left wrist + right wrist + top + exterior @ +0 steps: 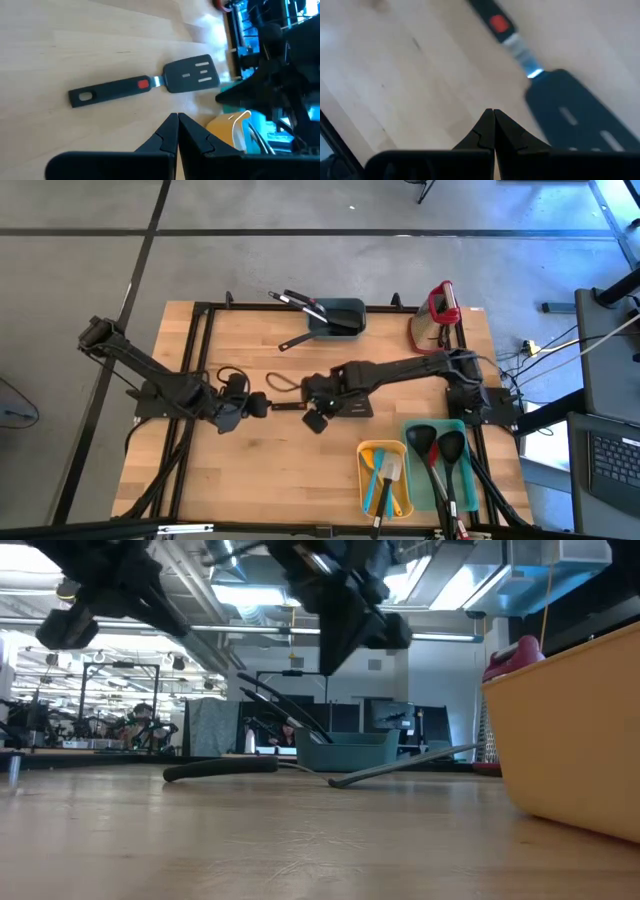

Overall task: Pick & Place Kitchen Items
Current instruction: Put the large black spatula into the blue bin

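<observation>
Both grippers hang near the middle of the high view with their fingers clenched and nothing between them. The right gripper point(316, 420) sits at the centre, above a black turner point(150, 82) that lies flat on the wooden table point(260, 480). The left gripper point(262, 404) is just to the left of it, tips pointing toward the turner.

The turner has a slotted black blade, a short silver neck, a red patch where the handle begins, and a hole at the handle's end. The right wrist view shows its blade point(580, 117) close under the pinched fingertips point(493, 131).

At the upper centre of the high view a teal bin point(337, 316) holds dark long-handled utensils, and one black utensil point(297, 339) rests in it with its handle sticking out over the edge. At the lower right a yellow bin point(384, 478) holds teal and white spatulas; a teal tray point(414, 470) beside it carries black ladles with red trim. A red object point(441, 304) stands at the upper right corner.

The lower left of the tabletop is bare wood, bounded by a black frame.
</observation>
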